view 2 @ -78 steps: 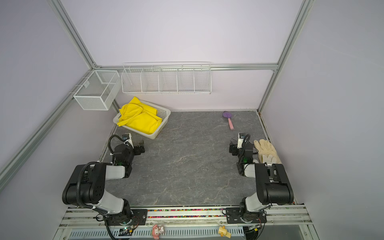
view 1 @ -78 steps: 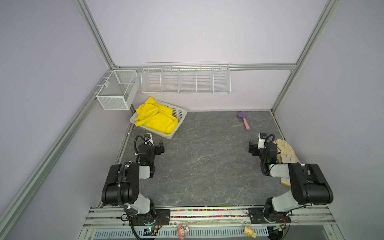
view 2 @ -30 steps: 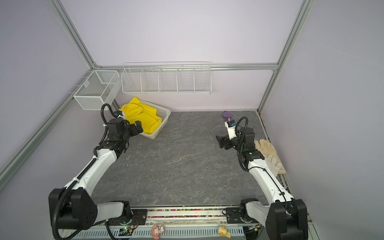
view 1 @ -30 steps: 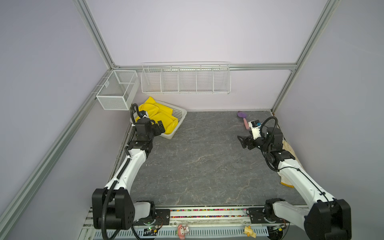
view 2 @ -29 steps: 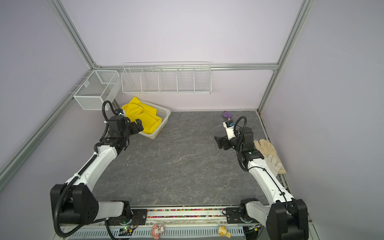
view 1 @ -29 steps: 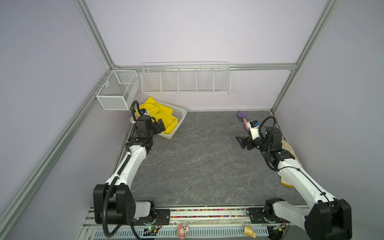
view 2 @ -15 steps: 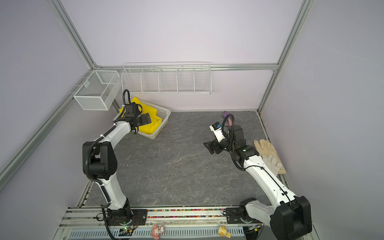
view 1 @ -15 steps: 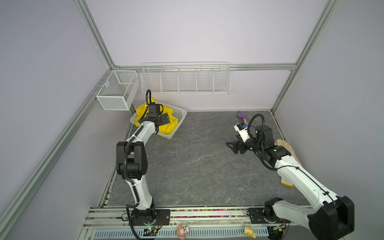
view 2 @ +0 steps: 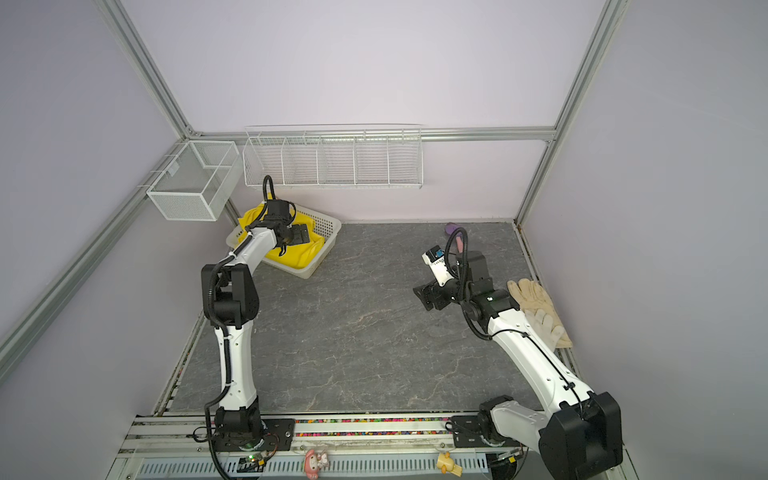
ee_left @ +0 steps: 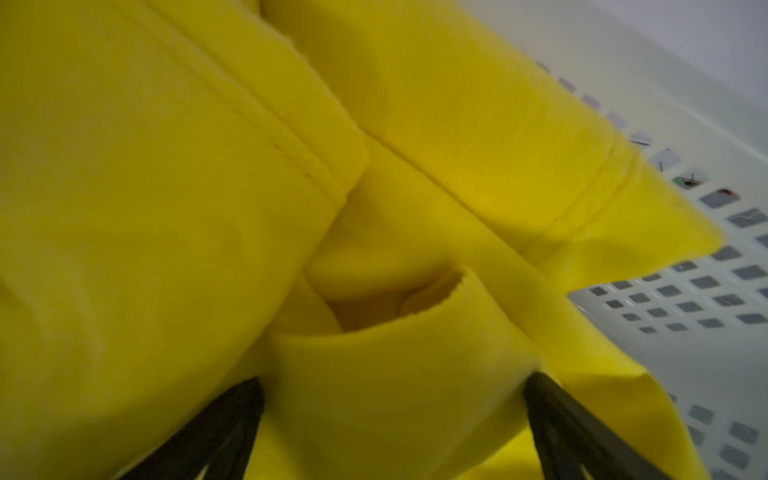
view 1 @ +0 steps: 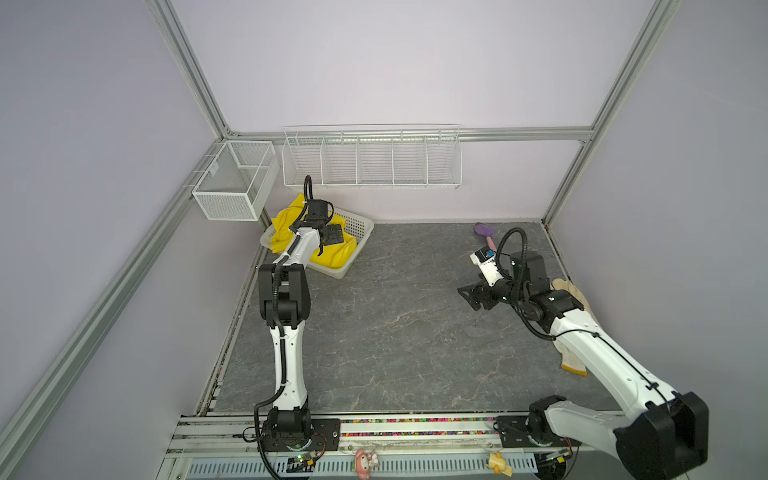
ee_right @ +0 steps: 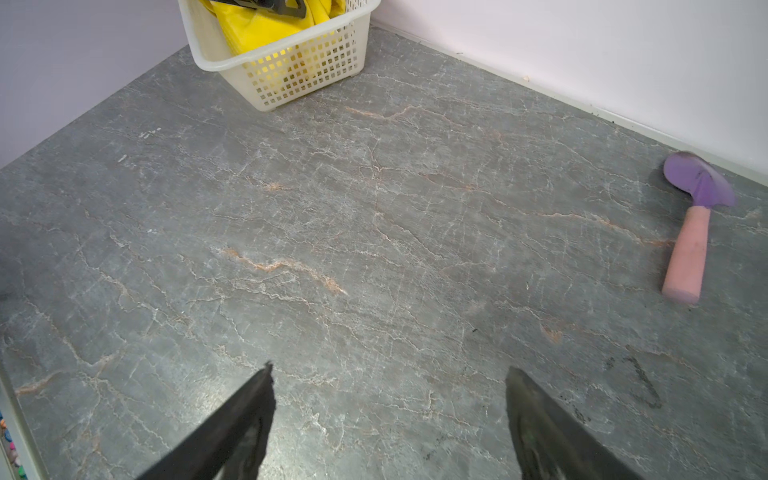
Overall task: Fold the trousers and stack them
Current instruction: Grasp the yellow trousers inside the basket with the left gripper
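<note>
Jaws on our left gripper (view 1: 332, 236) stand spread wide. In both top views it is down on the trousers (view 1: 286, 220), which lie heaped in the white basket (view 1: 358, 226) at the far left corner of the table (view 1: 395, 332). Our right gripper (view 2: 427, 298), jaws also spread and holding nothing, hovers above bare tabletop well apart from the basket. The cream gloves (view 2: 536, 303) lie beside its arm.

From the left wrist we look straight into the trousers (ee_left: 166, 166). A rounded fold of yellow cloth sits between the two black fingertips (ee_left: 224, 415), not yet pinched. The basket (ee_left: 706, 299) shows its perforated wall past a stitched hem.

From the right wrist, the fingers (ee_right: 232, 428) frame only grey stone. The basket (ee_right: 291, 70) with the trousers (ee_right: 257, 29) sits far off, and a purple trowel (ee_right: 698, 187) lies near the wall.

We judge the trousers light, soft and limp, neither slippery nor fragile, so they will sag and trail from any single pinch. That raised fold looks a fair first hold for lifting them out. For folding we would rather take the waistband or hem corners, one per gripper.
</note>
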`<state>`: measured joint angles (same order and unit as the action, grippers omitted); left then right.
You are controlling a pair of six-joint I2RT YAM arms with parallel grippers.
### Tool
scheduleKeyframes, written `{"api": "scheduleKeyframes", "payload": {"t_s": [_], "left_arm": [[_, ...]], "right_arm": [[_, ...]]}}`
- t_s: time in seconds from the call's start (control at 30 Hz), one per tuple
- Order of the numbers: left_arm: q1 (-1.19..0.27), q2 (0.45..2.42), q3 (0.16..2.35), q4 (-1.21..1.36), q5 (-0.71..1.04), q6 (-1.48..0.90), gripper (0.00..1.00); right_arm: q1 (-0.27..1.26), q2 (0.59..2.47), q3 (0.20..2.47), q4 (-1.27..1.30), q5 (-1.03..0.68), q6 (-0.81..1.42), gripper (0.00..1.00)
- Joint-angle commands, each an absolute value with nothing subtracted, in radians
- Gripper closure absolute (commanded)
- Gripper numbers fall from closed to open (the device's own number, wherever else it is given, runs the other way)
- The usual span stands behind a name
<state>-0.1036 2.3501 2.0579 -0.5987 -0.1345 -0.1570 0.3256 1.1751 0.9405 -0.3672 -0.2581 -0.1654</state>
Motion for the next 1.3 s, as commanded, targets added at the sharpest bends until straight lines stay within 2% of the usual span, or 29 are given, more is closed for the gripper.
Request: {"api": "scheduleKeyframes", "payload": {"t_s": [0.0,0.4,0.5,0.67,0.87,1.0,1.27], "left_arm": [[-0.109,2.439,2.165,-0.781,-0.128,-0.106,0.01],[-0.109,2.591,2.255,-0.943,-0.167,-0.015,0.0],[-0.109,2.603,2.268,-0.953,-0.189,0.001,0.1],[-0.109,2.618,2.289,-0.971,-0.164,0.016,0.37],[-0.109,2.604,2.326,-1.019,-0.17,-0.01,1.0],[-0.109,2.551,2.35,-1.051,-0.177,-0.027,1.0],[-0.109,2.318,2.198,-0.934,-0.16,-0.112,1.0]], "right_arm": [[0.313,1.199,0.97,-0.392,-0.256,-0.196,0.12],[0.302,1.229,0.991,-0.433,-0.26,-0.186,0.12],[0.298,1.231,0.984,-0.433,-0.259,-0.172,0.12],[0.296,1.248,0.988,-0.431,-0.256,-0.149,0.12],[0.287,1.266,0.995,-0.428,-0.254,-0.142,0.12],[0.275,1.265,0.99,-0.407,-0.259,-0.126,0.12],[0.268,1.248,0.977,-0.384,-0.258,-0.114,0.12]]}}
